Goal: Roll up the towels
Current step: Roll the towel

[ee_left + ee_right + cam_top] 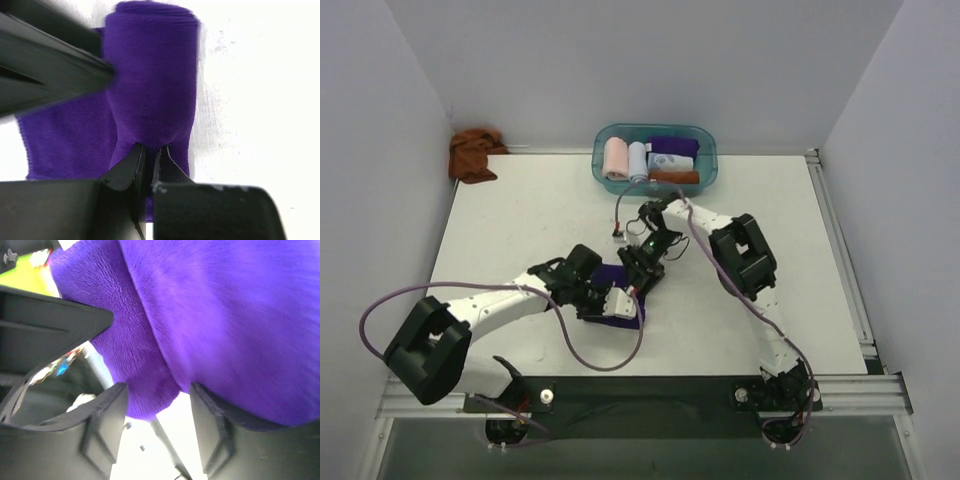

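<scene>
Two hands meet at the purple towel (150, 75), which lies partly rolled near the middle of the surface (520, 200), toward its near edge. My left hand (150, 154) is pinched tight on the end of the roll; my right hand (157, 400) stands half open astride a fold of it. The rust-brown towel (475, 155) sits crumpled at the far left corner.

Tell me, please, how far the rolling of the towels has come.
Done: several towels lie rolled in the teal bin. In hand: the deep purple terry towel is partly rolled, a flat flap lying beside the roll; the left pincer pinches its end, the right pincer stands open at it. Left: finish this roll, then the rust-brown terry towel, crumpled in the far left corner.
</scene>
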Controlling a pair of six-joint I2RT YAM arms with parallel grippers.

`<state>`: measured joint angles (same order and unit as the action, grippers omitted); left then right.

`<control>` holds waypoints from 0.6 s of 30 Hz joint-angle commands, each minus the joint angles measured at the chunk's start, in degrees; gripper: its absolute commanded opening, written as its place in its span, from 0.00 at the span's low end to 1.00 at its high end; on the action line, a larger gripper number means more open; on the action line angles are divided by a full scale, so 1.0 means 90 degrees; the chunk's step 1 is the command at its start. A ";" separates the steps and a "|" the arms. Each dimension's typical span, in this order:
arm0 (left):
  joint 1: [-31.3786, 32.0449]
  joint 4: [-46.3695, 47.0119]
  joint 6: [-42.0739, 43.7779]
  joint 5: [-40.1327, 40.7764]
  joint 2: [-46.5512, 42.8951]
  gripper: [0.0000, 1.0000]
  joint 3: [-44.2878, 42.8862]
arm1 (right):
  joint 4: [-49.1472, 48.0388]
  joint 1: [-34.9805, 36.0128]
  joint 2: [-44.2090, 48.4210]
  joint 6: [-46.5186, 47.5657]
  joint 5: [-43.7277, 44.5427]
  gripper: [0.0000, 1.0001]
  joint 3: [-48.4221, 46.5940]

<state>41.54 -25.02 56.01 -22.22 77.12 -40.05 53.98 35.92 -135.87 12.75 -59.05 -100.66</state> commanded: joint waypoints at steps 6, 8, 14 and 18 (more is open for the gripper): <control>-0.1138 -0.2337 -0.0227 -0.1359 0.1849 0.00 -0.1132 | -0.1532 -0.0846 0.2439 -0.0499 0.1716 0.56 0.0871; -0.1460 -0.2649 -0.0198 -0.1603 0.2396 0.00 -0.1485 | -0.1787 -0.1022 0.3064 -0.0557 0.1892 0.54 0.1408; -0.2066 -0.3226 -0.0129 -0.1965 0.3773 0.00 -0.2746 | -0.2899 -0.1091 0.4792 -0.0441 0.2176 0.45 0.3026; -0.2330 -0.3752 0.0026 -0.2121 0.4632 0.00 -0.3546 | -0.3282 -0.0838 0.5730 -0.0031 0.2273 0.42 0.3859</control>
<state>22.59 -56.47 52.66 -50.46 111.55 -70.52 28.71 26.48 -89.30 9.45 -40.60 -69.73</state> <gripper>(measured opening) 0.083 0.426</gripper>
